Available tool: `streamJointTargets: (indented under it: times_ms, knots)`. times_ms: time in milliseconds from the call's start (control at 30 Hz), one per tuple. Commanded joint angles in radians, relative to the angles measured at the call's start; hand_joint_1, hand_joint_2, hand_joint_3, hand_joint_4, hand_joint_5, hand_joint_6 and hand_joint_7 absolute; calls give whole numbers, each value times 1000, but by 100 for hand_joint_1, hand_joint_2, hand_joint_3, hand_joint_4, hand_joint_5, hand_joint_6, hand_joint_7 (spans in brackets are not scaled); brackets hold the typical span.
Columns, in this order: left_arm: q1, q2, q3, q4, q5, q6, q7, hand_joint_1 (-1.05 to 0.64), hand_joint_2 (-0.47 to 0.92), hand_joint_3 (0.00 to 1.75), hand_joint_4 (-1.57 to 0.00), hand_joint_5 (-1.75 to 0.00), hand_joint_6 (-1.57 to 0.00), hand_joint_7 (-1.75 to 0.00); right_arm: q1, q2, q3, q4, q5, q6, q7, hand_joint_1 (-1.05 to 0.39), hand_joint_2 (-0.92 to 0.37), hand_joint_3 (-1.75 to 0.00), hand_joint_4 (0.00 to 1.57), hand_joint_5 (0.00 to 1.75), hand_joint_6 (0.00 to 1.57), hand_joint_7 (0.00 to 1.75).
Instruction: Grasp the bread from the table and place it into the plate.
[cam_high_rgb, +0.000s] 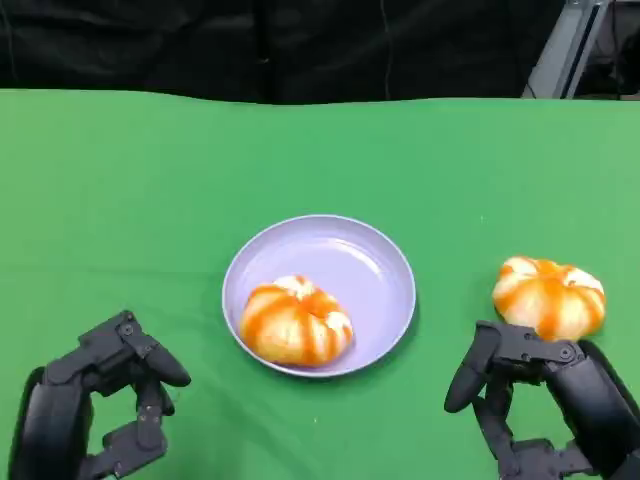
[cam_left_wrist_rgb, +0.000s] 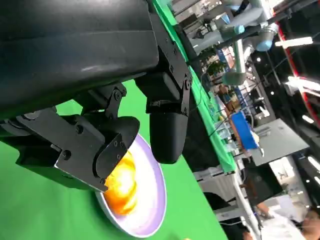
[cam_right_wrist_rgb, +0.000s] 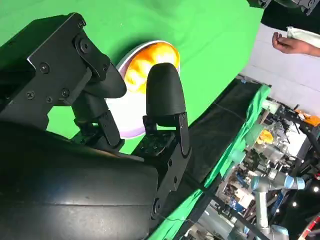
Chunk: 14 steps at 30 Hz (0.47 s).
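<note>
At the lower right of your head view, your right hand (cam_high_rgb: 540, 400) hovers low over the green surface (cam_high_rgb: 150, 190), fingers nearly closed and holding nothing. Just behind its knuckles, away from its fingertips, lies the loose bread (cam_high_rgb: 549, 295), a round orange-striped bun resting on the surface to the right of the plate (cam_high_rgb: 385, 262). You can see the hand overlap the near edge of that bun, but the bun is not between the fingers, so there is no grip on it yet. The bun is slightly wider than deep, its long axis running left to right across your view, with its domed top facing up and its stripes meeting at the crown.

Your left hand (cam_high_rgb: 100, 400) sits at the lower left, also nearly closed and empty, fingers above the surface and well clear of the plate. In the left wrist view the left hand (cam_left_wrist_rgb: 125, 135) has its fingers nearly closed in front of the plate (cam_left_wrist_rgb: 155, 200).

Count two breads: the loose one by your right hand, and a second bread (cam_high_rgb: 295, 320) already in the plate, lying in its near-left part against the rim. There is one plate, pale lilac and round, at the middle of the surface between your two hands. The right wrist view shows a person's hand (cam_right_wrist_rgb: 290, 42) beyond the far edge of the surface.
</note>
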Motion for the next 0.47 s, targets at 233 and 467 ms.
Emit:
streamJointTargets:
  times_ms: [233,467]
  knots:
    - [-6,-38,33,34,41,-51,52,4,45,132,-81,-175,-73,-160,3,-16,-19,18,11,-36,1,10,-32,-144,84,170,81,132]
    - [-2,-42,35,28,45,-52,52,4,44,132,-80,-175,-73,-160,9,-13,-17,15,1,-34,-1,10,-31,-144,84,169,80,132]
